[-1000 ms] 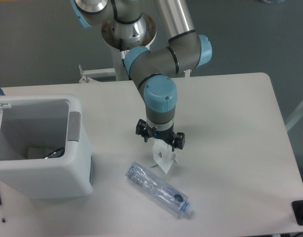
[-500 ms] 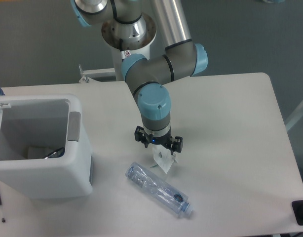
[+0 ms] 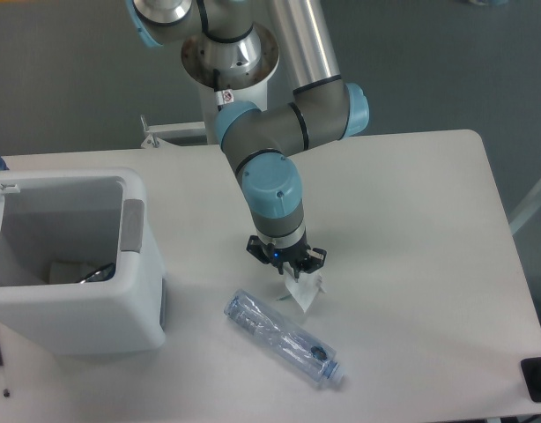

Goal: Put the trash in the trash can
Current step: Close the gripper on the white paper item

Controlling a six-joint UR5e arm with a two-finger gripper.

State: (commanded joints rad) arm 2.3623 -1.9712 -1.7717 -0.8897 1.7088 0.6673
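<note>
Far to the left of our gripper (image 3: 286, 269) stands the trash can (image 3: 41, 313), open at the top, with some white scrap and a dark item already lying at its bottom. Its grey rim patch faces toward us, and nothing from the surface (image 3: 411, 220) has reached it in this moment.

Just below and to the left of the gripper lies the bottle (image 3: 281, 337), on its side, running diagonally down to the right with its cap end farthest from us. It has not moved across the last second.

At the gripper itself, the change is clear. A second ago our fingers were spread wide on either side of the card (image 3: 303, 292), with the black finger mounts well apart. Half a second ago they had narrowed a little. Now the mounts sit close together and the wrist has turned, so we judge that we are still closing on the top edge of the card. The card stands tilted right beneath the fingertips, its lower corner still at the surface, shifted slightly to the right.

We read this as the grasp still under way. The lift comes next, then a carry leftward over the can's opening. The thin card could slip from a pinch this shallow, so we should rise slowly.
</note>
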